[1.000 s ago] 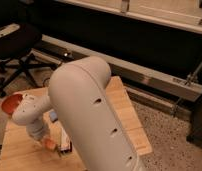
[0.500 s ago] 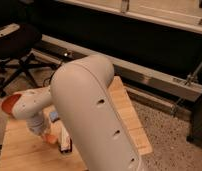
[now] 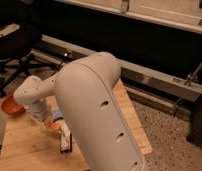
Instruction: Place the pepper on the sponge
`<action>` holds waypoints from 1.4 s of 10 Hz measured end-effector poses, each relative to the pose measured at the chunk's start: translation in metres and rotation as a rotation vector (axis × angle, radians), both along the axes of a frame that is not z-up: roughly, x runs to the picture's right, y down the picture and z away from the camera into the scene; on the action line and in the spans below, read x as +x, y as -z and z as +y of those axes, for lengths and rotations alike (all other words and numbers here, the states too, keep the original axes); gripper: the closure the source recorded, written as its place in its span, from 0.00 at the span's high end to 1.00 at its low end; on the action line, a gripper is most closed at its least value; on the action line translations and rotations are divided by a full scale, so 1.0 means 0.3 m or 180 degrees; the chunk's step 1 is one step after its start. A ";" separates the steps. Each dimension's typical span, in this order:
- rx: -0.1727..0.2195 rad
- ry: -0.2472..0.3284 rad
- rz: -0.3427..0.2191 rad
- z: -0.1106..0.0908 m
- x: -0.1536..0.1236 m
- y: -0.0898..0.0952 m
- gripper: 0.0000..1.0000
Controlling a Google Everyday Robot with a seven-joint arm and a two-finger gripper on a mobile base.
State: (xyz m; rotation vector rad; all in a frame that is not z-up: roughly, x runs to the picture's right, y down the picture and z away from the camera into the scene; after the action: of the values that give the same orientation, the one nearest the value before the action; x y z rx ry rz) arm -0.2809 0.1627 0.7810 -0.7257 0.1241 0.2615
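At lower left, the gripper [image 3: 50, 120] hangs low over the wooden table [image 3: 29, 150], with the pepper [image 3: 54, 126] just beside the sponge [image 3: 58, 115]; whether it grasps anything cannot be told.

Light: dim and warm, with the far side of the room in deep shadow.
Floor [image 3: 166, 127]: speckled grey stone-like surface, visible at right and along the far side of the table.
Table [image 3: 24, 150]: pale wooden top with plank lines, filling the lower left.
Office chair [image 3: 16, 52]: black, on a star-shaped base with castors, standing at upper left beyond the table.
Metal rail [image 3: 149, 80]: long, silvery, running diagonally from left to right just above the floor.
Dark wall panel [image 3: 114, 37]: broad, nearly black, behind the rail.
Pale ledge [image 3: 159, 12]: light band across the top.
Gripper [image 3: 50, 121]: low over the table's left part, largely hidden by the arm.
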 end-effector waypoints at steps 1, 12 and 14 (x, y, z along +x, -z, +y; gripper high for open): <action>0.0007 0.0042 -0.0010 -0.040 0.013 -0.015 0.09; 0.0050 0.0020 -0.0096 -0.250 0.044 -0.207 0.09; 0.0015 0.0063 -0.0108 -0.233 0.029 -0.198 0.09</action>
State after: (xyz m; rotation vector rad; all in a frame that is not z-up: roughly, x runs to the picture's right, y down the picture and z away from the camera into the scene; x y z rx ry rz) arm -0.2722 0.0929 0.8405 -0.7235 0.0983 0.2304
